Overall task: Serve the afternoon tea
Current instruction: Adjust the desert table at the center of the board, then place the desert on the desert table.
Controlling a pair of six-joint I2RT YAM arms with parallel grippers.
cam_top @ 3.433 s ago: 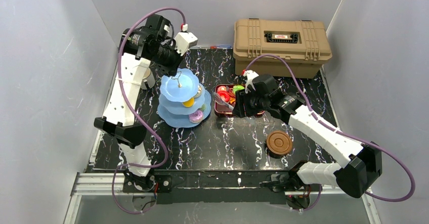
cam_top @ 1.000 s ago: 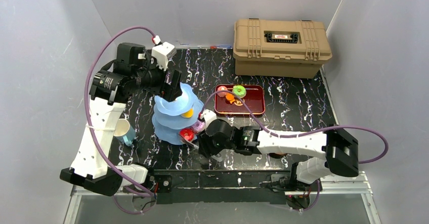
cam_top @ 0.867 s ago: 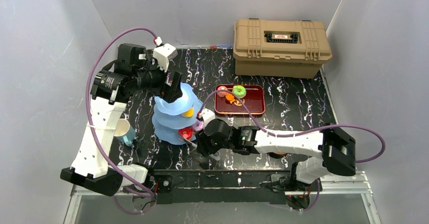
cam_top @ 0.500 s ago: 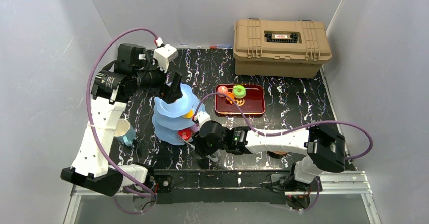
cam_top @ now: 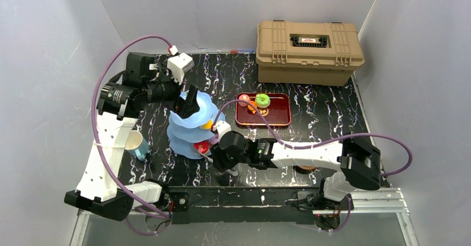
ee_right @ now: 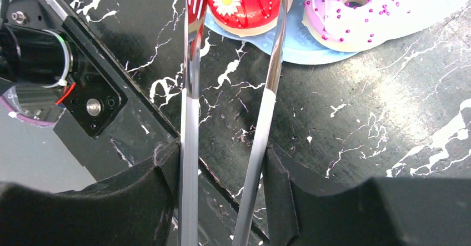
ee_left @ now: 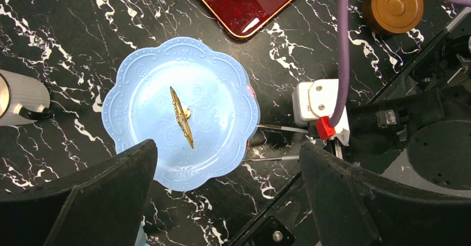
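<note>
so, right tool [ee_right: 219, 168] clamps tongs [ee_right: 189, 90], tips straddling red donut [ee_right: 236, 1] on the stand [ee_right: 311, 51] rim; crooked pull-out may drag it onto the worktop [ee_right: 361, 118]. left tool [ee_left: 226, 151] spread wide, empty.

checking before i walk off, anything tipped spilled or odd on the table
Nothing spilled or broken. The tongs in the right gripper straddle the red donut on the stand. The white-and-teal cup may be tipped over; cannot tell.

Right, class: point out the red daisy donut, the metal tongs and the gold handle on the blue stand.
red daisy donut [ee_right: 244, 11]: right wrist view, on its red icing.
metal tongs [ee_right: 190, 90]: right wrist view, on one blade's shaft.
gold handle [ee_left: 182, 117]: left wrist view, midway along the loop.
</note>
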